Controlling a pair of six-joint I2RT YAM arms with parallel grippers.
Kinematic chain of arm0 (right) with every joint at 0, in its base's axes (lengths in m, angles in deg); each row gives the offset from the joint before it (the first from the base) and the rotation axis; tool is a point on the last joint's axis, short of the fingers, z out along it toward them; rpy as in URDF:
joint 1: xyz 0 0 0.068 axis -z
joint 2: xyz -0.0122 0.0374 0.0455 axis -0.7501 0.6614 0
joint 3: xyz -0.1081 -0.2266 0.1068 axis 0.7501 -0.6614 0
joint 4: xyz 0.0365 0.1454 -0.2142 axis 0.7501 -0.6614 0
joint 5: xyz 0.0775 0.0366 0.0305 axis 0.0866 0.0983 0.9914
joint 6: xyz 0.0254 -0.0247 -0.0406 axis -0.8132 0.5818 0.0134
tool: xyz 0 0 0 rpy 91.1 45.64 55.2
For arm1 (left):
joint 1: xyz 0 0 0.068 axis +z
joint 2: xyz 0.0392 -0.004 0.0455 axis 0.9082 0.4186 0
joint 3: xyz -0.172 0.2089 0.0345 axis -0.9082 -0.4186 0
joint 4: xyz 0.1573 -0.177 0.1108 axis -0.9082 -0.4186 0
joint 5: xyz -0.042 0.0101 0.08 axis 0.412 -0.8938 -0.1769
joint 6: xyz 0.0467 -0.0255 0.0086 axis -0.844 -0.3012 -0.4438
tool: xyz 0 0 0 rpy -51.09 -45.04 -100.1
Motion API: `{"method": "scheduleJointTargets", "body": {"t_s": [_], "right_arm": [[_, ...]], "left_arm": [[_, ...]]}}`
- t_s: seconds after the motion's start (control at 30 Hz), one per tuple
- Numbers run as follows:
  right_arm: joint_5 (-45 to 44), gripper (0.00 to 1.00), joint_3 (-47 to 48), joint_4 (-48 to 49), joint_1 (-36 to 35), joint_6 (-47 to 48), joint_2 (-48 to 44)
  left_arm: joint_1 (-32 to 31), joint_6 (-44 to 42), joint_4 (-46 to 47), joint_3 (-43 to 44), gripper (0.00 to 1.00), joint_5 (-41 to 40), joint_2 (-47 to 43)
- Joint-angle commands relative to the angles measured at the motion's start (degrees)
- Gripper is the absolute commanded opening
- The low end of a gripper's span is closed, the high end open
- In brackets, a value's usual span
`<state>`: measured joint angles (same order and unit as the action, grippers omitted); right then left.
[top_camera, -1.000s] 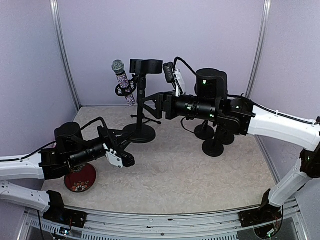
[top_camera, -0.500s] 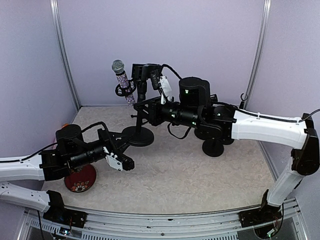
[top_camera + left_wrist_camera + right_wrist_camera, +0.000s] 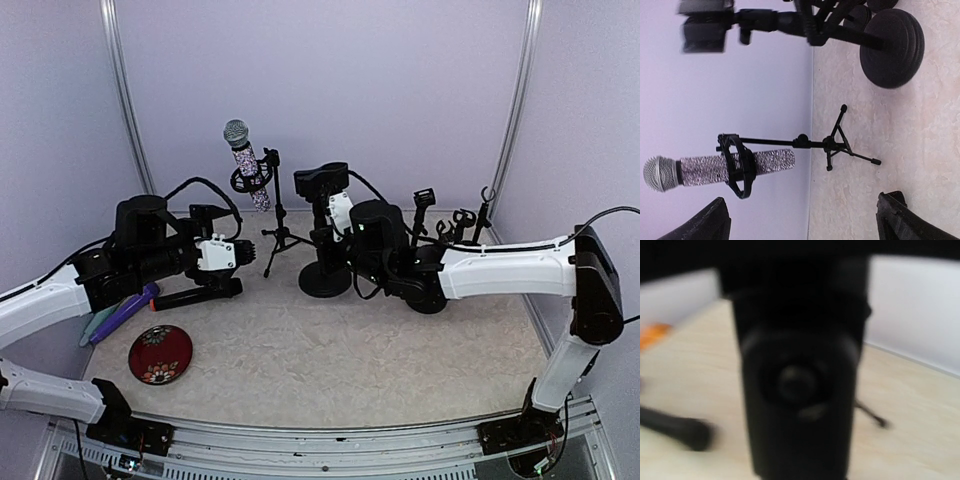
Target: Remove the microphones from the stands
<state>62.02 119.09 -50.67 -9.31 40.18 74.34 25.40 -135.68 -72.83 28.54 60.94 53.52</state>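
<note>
The microphone [image 3: 241,160], silver glitter with a grey mesh head, sits in the ring clip of a small black tripod stand [image 3: 276,225] near the back wall. In the left wrist view the microphone [image 3: 735,167] lies across the picture, still in the clip of the stand [image 3: 836,145]. My left gripper [image 3: 235,252] hangs open to the left of the stand, apart from it; its fingertips [image 3: 710,222] show at the bottom edge with nothing between them. My right gripper [image 3: 327,240] is shut on the post of a black round-base stand [image 3: 325,280], which fills its blurred wrist view [image 3: 797,390].
A red plate [image 3: 160,352] lies front left, with purple and pale blue objects [image 3: 125,310] behind it. Several more black stands [image 3: 445,235] cluster at back right behind the right arm. Metal frame posts and walls close in the sides and back.
My left gripper has opened wide. My right arm closed on the round-base stand and carried it to the right, uncovering the tripod stand.
</note>
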Motion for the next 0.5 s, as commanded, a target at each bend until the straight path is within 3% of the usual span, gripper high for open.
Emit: {"method": "scheduleJointTargets", "body": {"t_s": [0.0,0.2,0.47], "right_arm": [[-7.68,0.0,-2.03,15.58,6.0,4.71,4.32],[-6.91,0.0,1.12,23.1,12.66,6.19,14.73],[-10.5,0.0,8.14,30.41,16.86,10.42,25.41]], "left_arm": [[4.3,8.07,-11.78,2.7,0.99,3.53,-0.36],[9.02,11.16,-20.4,3.46,0.99,1.58,0.15],[17.91,18.72,-29.83,10.16,0.99,7.4,1.78]]}}
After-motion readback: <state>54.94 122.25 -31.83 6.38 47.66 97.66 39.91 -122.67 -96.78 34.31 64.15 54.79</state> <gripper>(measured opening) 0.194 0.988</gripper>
